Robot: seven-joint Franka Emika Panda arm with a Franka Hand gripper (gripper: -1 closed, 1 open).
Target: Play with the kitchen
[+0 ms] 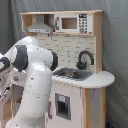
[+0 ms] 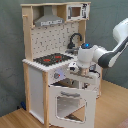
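Item: the kitchen [image 2: 45, 70], a tall toy unit of light wood with white panels. It stands on a wooden floor against a grey-green curtain in the second exterior view and fills the middle and right of the first exterior view [image 1: 75, 60].

Upper section: grey hood [image 2: 49, 21], set at the first exterior view's left [image 1: 40, 26]; beside it a toy microwave [image 1: 72, 23] with a dark window and button panel, also seen in the second exterior view [image 2: 75, 11]. Behind the counter, a white brick-patterned back [image 2: 50, 37].

Counter: black-red stovetop [image 2: 52, 59]; black faucet [image 1: 84, 59] arching over the sink [image 1: 72, 74]. Faucet also visible in the second exterior view [image 2: 75, 40].

Lower section: windowed oven door [image 2: 70, 102], swung open sideways on its left edge, standing upright in front of the cabinet.

Arm: white Franka arm [image 1: 32, 75], large in the foreground at the first exterior view's left, hiding the stovetop side. In the second exterior view it enters from the right, and its wrist sits at the counter's front edge.

Pincer: gripper [image 2: 80, 76] hangs just below the counter edge, above the open oven door, near the front of the kitchen. Its fingers are spread.
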